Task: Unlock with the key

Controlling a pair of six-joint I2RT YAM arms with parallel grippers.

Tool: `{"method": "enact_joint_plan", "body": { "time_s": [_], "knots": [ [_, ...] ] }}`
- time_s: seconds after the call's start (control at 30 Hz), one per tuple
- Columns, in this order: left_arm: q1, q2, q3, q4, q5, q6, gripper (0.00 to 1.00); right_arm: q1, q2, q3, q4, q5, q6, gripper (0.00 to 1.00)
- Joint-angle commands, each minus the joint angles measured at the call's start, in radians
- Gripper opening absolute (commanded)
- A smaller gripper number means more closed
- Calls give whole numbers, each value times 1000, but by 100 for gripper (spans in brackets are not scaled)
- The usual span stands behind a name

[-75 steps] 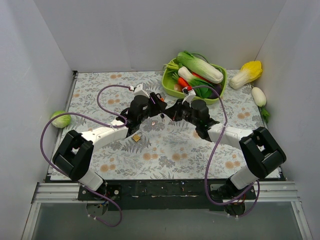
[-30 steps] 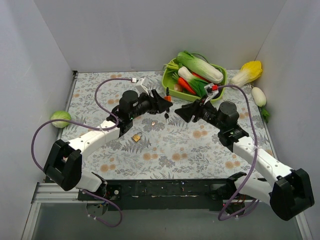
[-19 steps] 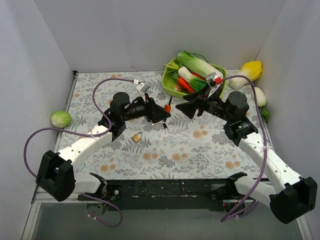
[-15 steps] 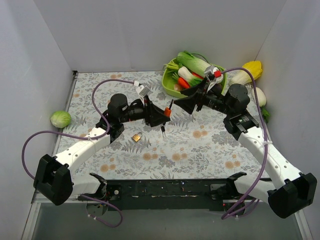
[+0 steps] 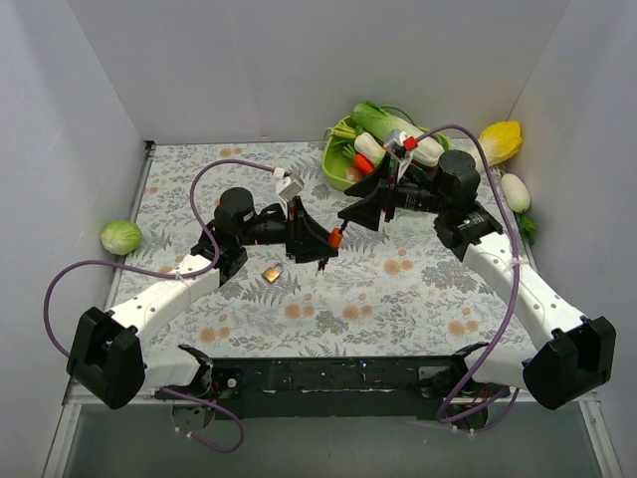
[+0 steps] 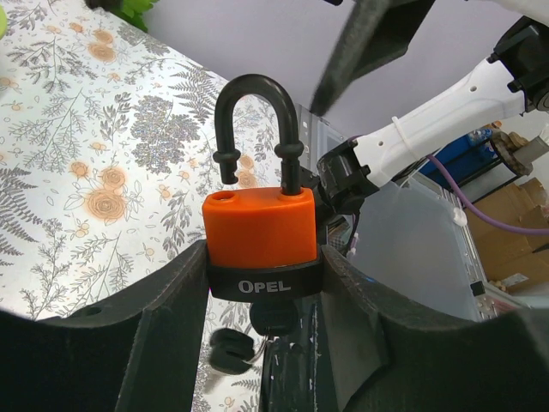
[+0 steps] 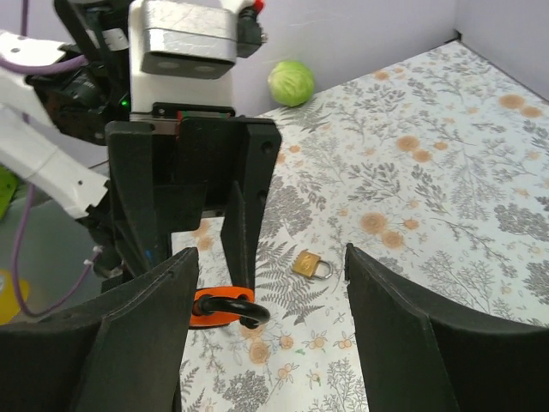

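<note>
The left gripper [image 6: 262,270] pinches an orange padlock [image 6: 257,230] by the sides of its body, one finger pressed against each flank, and holds it above the floral tablecloth [image 5: 398,299] near the middle of the table. The padlock has a black band marked OPEL, and its black shackle [image 6: 256,82] stands raised, with one leg out of its hole and the other seated in the body. The key [image 6: 273,321] sits at the underside of the padlock. Its black head shows just below the band between the fingers, and its blade is hidden. A second rounded black piece [image 6: 230,350] hangs beside it, and what it is cannot be told. The right gripper [image 7: 270,257] is spread wide and holds nothing. It faces the left gripper from the far right side and is apart from the padlock and the key. In the right wrist view a small brass padlock [image 7: 309,263] lies flat on the cloth, beneath and beside the left arm. A round green cabbage [image 5: 120,236] rests at the left edge of the table. At the far right a green tray [image 5: 338,174] holds toy vegetables, with a yellow-tipped cabbage [image 5: 501,141] and a white radish [image 5: 515,191] lying beside it near the right wall.
</note>
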State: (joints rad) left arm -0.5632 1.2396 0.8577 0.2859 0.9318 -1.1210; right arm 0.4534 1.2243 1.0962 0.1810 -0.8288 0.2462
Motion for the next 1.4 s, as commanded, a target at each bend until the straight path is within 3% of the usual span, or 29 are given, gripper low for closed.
{"method": "enact_joint_plan", "body": {
  "time_s": [0.0,0.2,0.67,0.87,1.17,1.37],
  "knots": [
    [0,-11,21,26,29,20,0,-1,1,64,-9,-171,-24,75],
    [2,-5,32,12,16,21,0,-2,6,10,34,-276,33,74],
    [2,-22,27,10,-2,21,0,-1,14,-9,-44,-262,2,69],
    [0,-34,47,-65,-140,58,0,-1,0,-16,-81,-247,1,61],
    [0,-32,69,-125,-232,87,0,-1,24,5,-143,-130,24,41],
    [-15,-42,78,-169,-326,122,0,-1,66,10,-147,-73,70,15]
  ]
}}
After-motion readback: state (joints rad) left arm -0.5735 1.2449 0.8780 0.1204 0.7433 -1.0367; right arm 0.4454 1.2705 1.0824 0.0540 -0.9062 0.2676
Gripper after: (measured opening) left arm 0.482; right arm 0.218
